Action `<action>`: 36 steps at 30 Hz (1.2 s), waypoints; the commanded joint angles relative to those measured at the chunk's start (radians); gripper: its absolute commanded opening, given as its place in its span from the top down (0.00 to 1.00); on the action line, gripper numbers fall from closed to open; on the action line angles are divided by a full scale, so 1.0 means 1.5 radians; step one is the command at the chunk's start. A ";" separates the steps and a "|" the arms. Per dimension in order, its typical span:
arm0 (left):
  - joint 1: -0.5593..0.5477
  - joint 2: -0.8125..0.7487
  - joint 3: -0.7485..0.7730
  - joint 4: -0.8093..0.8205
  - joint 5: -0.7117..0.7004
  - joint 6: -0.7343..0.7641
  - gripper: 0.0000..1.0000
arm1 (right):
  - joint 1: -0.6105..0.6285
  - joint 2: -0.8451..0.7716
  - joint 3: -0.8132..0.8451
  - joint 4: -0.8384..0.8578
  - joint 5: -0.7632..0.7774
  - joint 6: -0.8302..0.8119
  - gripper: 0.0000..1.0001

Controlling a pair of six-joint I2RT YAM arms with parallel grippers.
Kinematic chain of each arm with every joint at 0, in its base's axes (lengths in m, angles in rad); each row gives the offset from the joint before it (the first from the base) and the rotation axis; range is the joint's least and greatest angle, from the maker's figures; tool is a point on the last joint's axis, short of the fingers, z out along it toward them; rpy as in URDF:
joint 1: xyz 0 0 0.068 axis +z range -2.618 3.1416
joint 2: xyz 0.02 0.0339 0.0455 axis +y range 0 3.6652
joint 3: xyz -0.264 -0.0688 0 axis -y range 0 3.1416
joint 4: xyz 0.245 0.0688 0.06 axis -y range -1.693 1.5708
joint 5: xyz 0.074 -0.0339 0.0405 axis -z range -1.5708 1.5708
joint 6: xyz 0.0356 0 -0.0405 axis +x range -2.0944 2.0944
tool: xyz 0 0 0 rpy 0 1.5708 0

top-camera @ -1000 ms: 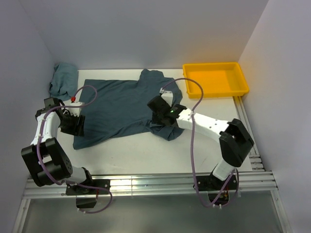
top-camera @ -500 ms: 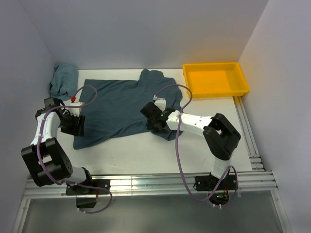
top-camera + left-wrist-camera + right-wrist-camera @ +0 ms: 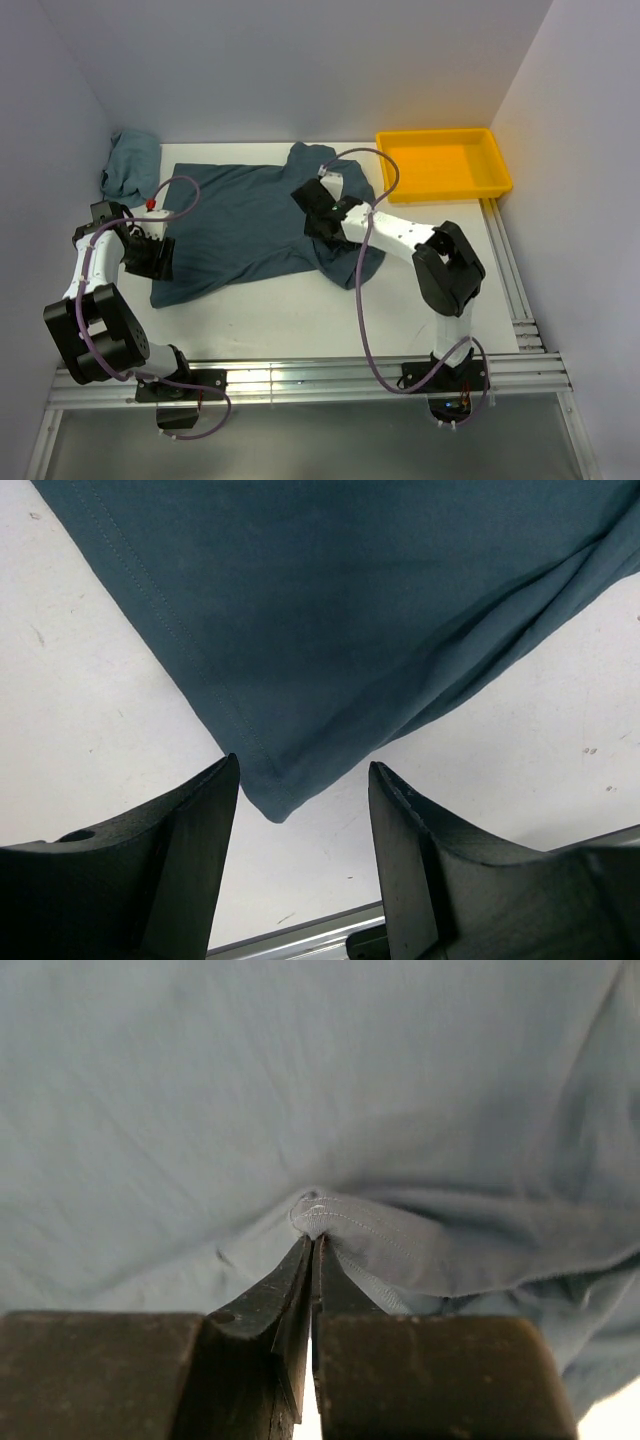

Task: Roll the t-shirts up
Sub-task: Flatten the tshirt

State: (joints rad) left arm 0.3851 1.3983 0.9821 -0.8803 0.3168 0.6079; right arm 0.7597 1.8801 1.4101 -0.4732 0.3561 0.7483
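A dark slate-blue t-shirt (image 3: pixel 240 215) lies spread flat on the white table, its right side bunched. My right gripper (image 3: pixel 318 215) sits over the shirt's right half. In the right wrist view this gripper (image 3: pixel 312 1238) is shut on a stitched fold of the t-shirt (image 3: pixel 335 1218). My left gripper (image 3: pixel 158 256) hovers at the shirt's near left corner. In the left wrist view it (image 3: pixel 303 770) stands open, with the corner of the t-shirt (image 3: pixel 272 805) lying on the table between and just ahead of its fingers (image 3: pixel 190 830). A second t-shirt (image 3: pixel 130 165) lies crumpled at the back left.
A yellow tray (image 3: pixel 497 160) stands at the back right, nothing in it. Walls close in the table on the left, back and right. A metal rail (image 3: pixel 300 375) runs along the near edge by the arm bases.
My right gripper has moved back and left over the shirt and shut on a fold of fabric. The shirt's near right part now bulges slightly further right. The left arm has not moved.
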 commanded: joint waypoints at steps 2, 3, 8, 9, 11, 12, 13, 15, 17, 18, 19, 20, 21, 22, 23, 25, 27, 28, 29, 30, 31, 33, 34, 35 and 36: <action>0.002 -0.001 0.024 0.002 0.017 0.001 0.41 | -0.038 0.050 0.087 -0.009 -0.008 -0.048 0.96; 0.003 0.001 0.024 0.003 0.017 0.000 0.41 | -0.043 0.074 0.117 -0.015 -0.014 -0.059 0.96; 0.002 0.006 0.022 0.002 0.016 0.002 0.41 | -0.075 0.145 0.199 -0.040 -0.034 -0.082 0.86; 0.002 0.007 0.023 0.000 0.016 0.003 0.41 | -0.078 0.157 0.213 -0.050 -0.033 -0.085 0.77; 0.003 0.006 0.022 0.000 0.014 0.006 0.41 | -0.081 0.152 0.210 -0.050 -0.023 -0.087 0.66; 0.002 0.006 0.021 0.002 0.013 0.006 0.41 | -0.083 0.134 0.192 -0.043 -0.018 -0.085 0.53; 0.002 0.006 0.022 0.002 0.013 0.005 0.41 | -0.083 0.121 0.182 -0.039 -0.007 -0.083 0.48; 0.003 0.010 0.026 -0.001 0.016 0.005 0.41 | -0.087 0.081 0.147 -0.038 0.007 -0.080 0.43; 0.002 0.011 0.028 -0.001 0.018 0.004 0.41 | -0.088 0.035 0.104 -0.035 0.034 -0.076 0.43; 0.003 0.013 0.028 -0.001 0.018 0.004 0.41 | -0.089 0.019 0.088 -0.032 0.042 -0.071 0.43; 0.003 0.013 0.028 0.001 0.020 0.003 0.41 | -0.089 0.004 0.070 -0.030 0.047 -0.069 0.43; 0.003 0.013 0.028 0.000 0.018 0.004 0.41 | -0.089 -0.024 0.039 -0.029 0.051 -0.065 0.43; 0.003 0.014 0.028 0.001 0.018 0.004 0.41 | -0.089 -0.036 0.022 -0.031 0.061 -0.056 0.44; 0.003 0.014 0.030 0.001 0.020 0.005 0.41 | -0.089 -0.049 0.005 -0.031 0.067 -0.050 0.44; 0.003 0.015 0.029 0.000 0.020 0.005 0.41 | -0.090 -0.069 -0.029 -0.031 0.072 -0.043 0.45; 0.002 0.015 0.029 0.001 0.022 0.006 0.41 | -0.096 -0.084 -0.061 -0.020 0.066 -0.031 0.46; 0.002 0.017 0.032 0.000 0.024 0.004 0.41 | -0.104 -0.094 -0.097 -0.008 0.063 -0.021 0.46; 0.002 0.018 0.035 0.000 0.025 0.003 0.41 | -0.114 -0.094 -0.105 -0.004 0.059 -0.021 0.46; 0.003 0.020 0.036 -0.001 0.027 0.003 0.41 | -0.118 -0.091 -0.112 -0.001 0.056 -0.019 0.46; 0.003 0.020 0.036 -0.001 0.027 0.003 0.41 | -0.122 -0.088 -0.113 0.006 0.055 -0.020 0.46; 0.002 0.020 0.035 -0.001 0.028 0.003 0.41 | -0.124 -0.078 -0.110 0.007 0.055 -0.020 0.46; 0.002 0.019 0.035 -0.001 0.027 0.003 0.41 | -0.133 -0.064 -0.102 0.006 0.056 -0.022 0.48; 0.002 0.018 0.036 -0.001 0.025 0.003 0.41 | -0.135 -0.056 -0.096 0.002 0.060 -0.022 0.48; 0.002 0.019 0.035 -0.001 0.025 0.004 0.41 | -0.140 -0.041 -0.084 -0.003 0.059 -0.024 0.48; 0.003 0.016 0.035 0.000 0.024 0.005 0.41 | -0.142 -0.034 -0.081 -0.001 0.056 -0.026 0.49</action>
State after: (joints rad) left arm 0.3851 1.4265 0.9993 -0.8810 0.3214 0.6083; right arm 0.5613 1.7966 1.2457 -0.4988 0.4194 0.6987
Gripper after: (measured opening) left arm 0.593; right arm 0.518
